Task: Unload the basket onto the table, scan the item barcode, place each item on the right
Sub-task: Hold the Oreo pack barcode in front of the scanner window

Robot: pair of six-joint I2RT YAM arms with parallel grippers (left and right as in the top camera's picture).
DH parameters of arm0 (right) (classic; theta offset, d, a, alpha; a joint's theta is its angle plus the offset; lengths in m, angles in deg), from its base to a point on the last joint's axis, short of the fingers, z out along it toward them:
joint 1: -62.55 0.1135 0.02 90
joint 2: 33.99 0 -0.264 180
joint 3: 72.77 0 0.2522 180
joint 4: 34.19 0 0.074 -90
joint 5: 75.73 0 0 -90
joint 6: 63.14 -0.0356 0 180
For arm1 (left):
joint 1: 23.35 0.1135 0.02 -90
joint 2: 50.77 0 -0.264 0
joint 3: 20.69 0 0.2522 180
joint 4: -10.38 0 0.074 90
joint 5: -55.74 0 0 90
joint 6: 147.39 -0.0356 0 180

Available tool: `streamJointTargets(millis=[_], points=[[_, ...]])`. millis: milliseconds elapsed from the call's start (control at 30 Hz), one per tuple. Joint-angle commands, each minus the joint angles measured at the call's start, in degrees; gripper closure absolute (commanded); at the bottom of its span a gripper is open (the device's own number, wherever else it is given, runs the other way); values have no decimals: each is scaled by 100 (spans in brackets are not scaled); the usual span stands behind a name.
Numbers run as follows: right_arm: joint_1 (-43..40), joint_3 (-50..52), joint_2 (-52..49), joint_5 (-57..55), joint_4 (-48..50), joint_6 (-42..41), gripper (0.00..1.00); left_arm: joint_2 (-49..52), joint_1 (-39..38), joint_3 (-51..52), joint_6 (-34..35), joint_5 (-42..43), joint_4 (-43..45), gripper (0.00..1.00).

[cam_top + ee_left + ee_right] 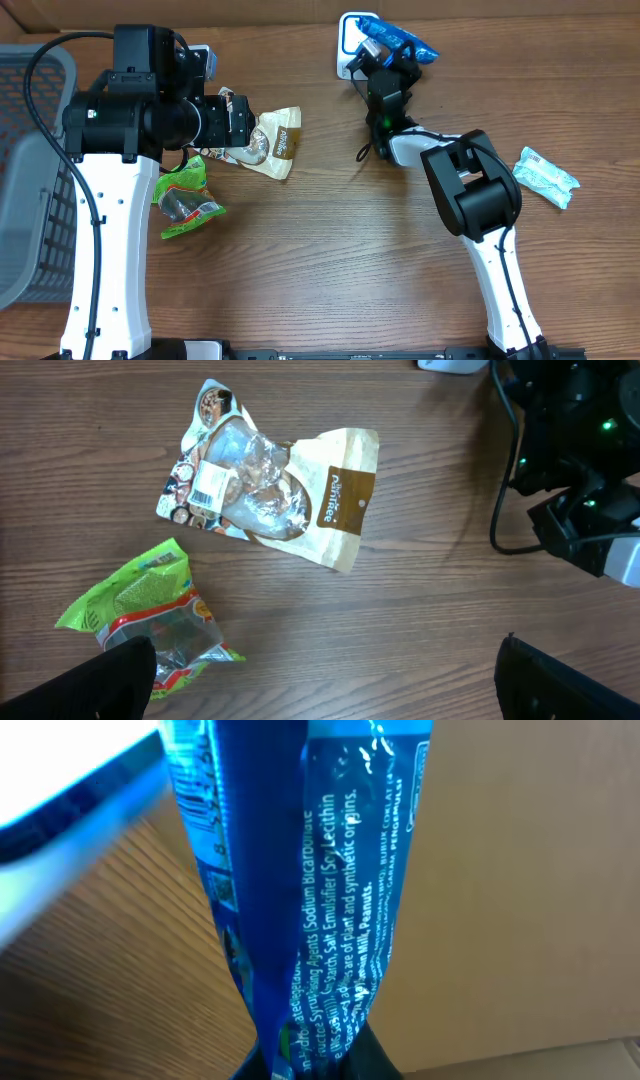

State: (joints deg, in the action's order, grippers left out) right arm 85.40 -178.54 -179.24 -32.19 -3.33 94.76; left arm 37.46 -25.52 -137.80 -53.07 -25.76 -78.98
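Two arms are in my overhead view, and only one holds anything. My right gripper [385,68] is at the upper middle of the frame, its jaws clamped on a blue packet [400,40]. The packet sits just beside a white device [347,45] at the table's far edge; I cannot tell whether the two touch. On the right wrist camera the packet fills the centre of the frame, rising upright out of the pinched fingers at the bottom edge, with white ingredient print running up its crinkled side.

My left gripper [320,690] hangs with its jaws spread wide and nothing between them; one dark finger [95,680] shows in the lower left corner of the left wrist view and the other in the lower right. Below it lie a beige pouch [280,490] with a white barcode label [210,482] facing up, and nearby a green packet [140,610].

A pale teal packet [545,177] lies at the right of the overhead frame, well apart from the rest. A grey basket [30,170] stands at the left edge.
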Motion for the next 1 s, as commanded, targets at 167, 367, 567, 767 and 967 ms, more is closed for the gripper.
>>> streamJointTargets(millis=[167,367,567,767,967], points=[[-48,-103,11,24,280,184,96,22,0,11,61,-9,-2,0],[-44,-103,13,94,970,706,96,22,0,11,61,-9,-4,0],[-26,-103,13,538,1574,1617,96,22,0,11,61,-9,-2,0],[-31,-103,13,1069,1259,1958,96,22,0,11,61,-9,-2,0],[-109,-103,13,1399,472,1956,96,22,0,11,61,-9,-2,0]])
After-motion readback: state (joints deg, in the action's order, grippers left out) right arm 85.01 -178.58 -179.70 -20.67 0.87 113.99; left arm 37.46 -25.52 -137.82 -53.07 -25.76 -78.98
